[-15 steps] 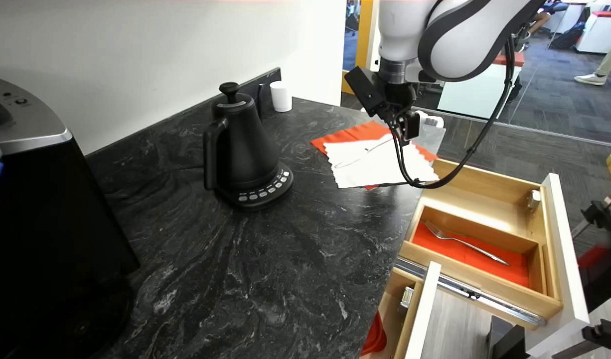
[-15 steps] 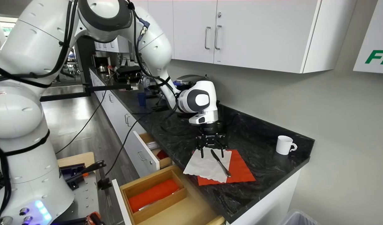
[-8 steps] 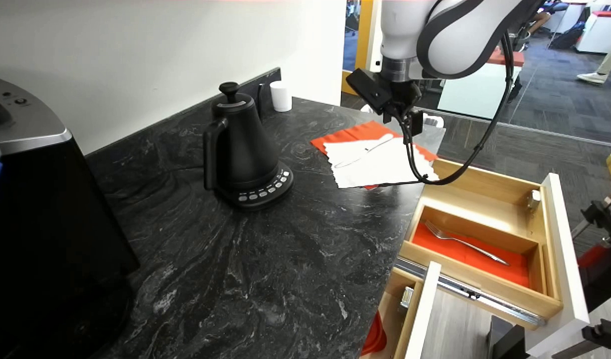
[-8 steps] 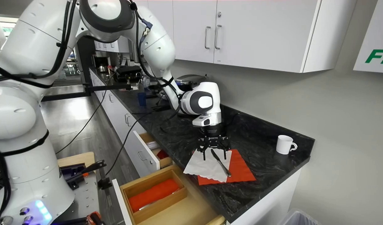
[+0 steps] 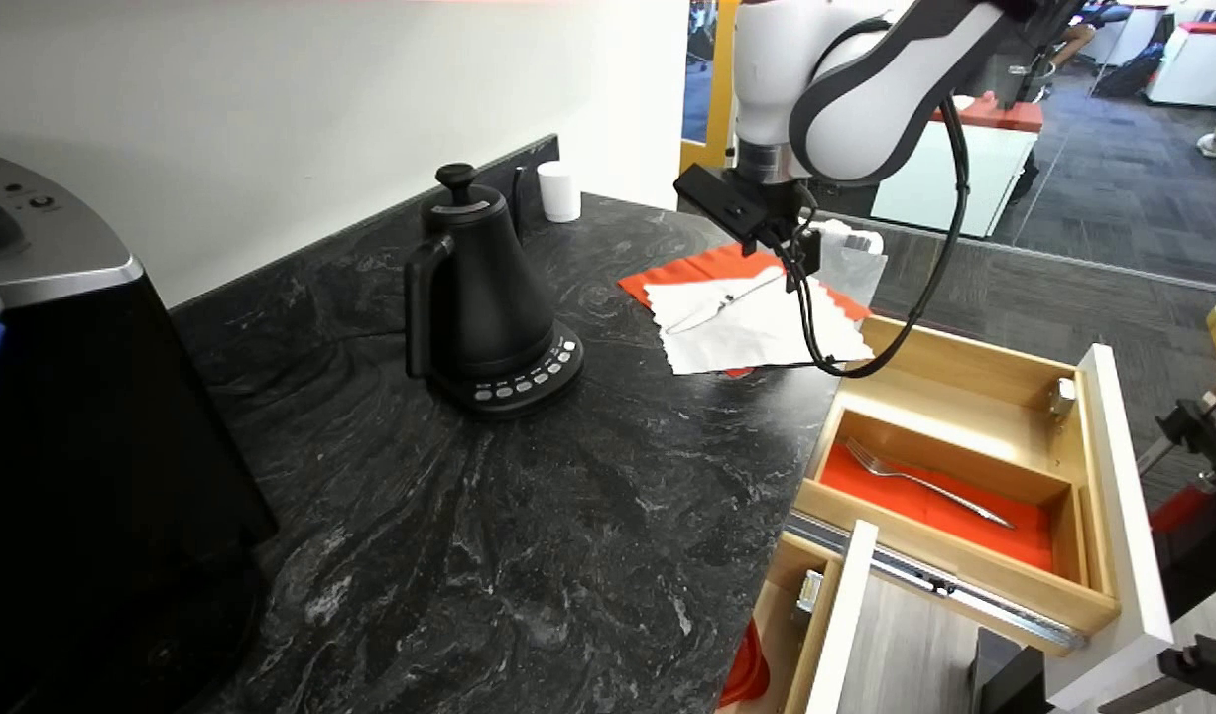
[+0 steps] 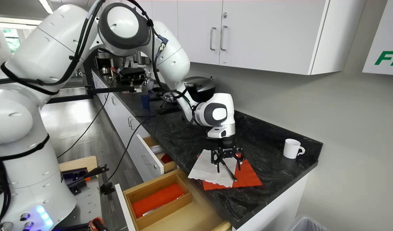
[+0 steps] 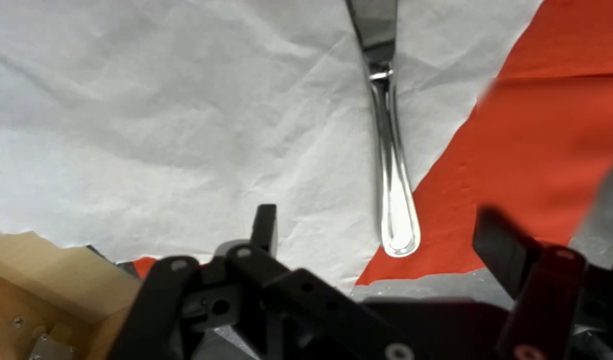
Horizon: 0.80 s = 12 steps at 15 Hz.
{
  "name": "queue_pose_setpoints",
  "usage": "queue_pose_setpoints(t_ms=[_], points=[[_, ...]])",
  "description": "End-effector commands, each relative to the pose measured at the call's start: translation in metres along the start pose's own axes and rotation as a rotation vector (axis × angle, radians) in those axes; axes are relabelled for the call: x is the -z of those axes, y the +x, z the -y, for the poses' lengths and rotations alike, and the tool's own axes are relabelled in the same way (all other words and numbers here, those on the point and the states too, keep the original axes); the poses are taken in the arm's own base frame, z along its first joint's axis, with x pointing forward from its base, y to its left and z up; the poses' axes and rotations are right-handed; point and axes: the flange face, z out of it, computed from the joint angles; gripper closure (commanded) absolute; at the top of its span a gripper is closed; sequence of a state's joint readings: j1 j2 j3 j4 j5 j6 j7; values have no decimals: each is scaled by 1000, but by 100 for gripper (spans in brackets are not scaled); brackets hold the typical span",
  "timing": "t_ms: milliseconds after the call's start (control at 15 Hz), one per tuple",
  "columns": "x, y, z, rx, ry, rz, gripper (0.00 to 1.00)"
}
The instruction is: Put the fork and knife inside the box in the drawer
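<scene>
The knife [image 7: 399,210] lies on the white-and-red napkin, blade away from my gripper in the wrist view; it also shows in both exterior views [image 5: 719,305] [image 6: 230,173]. My gripper [image 7: 376,220] is open and empty above the napkin, one finger on each side of the knife's handle end, not touching it. It also shows over the knife in an exterior view [image 6: 229,168]. The fork [image 5: 940,490] lies on the orange-red floor of the wooden box [image 5: 1069,535]. The box stands inside the pulled-out drawer [image 5: 985,387]; both also show in an exterior view, the drawer at the front [image 6: 180,221].
The napkin [image 6: 212,170] lies on the dark counter [image 5: 489,555]. A black kettle [image 5: 489,288] and a white mug [image 6: 292,149] stand on it. A black-and-silver appliance [image 5: 82,416] stands at the side. Another drawer [image 5: 836,635] is partly open beside the counter.
My open gripper has moved across the napkin toward the knife's handle end, ending slightly lower. The knife, fork, box and drawer have not moved.
</scene>
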<state>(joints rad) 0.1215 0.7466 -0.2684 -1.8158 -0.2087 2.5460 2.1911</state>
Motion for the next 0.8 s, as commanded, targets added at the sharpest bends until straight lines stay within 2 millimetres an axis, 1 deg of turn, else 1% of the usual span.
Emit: queue_pose_setpoints(t_ms=[0,267,467,600,733], points=[[-10,-9,22,43,10,25,0],[-14,-23,32,85,14,53,0],[-12,-32,37,102,-20,122,0],[-11,-35,42,104,-30,142,0],[-10,-32,47,86,-44,150,0]])
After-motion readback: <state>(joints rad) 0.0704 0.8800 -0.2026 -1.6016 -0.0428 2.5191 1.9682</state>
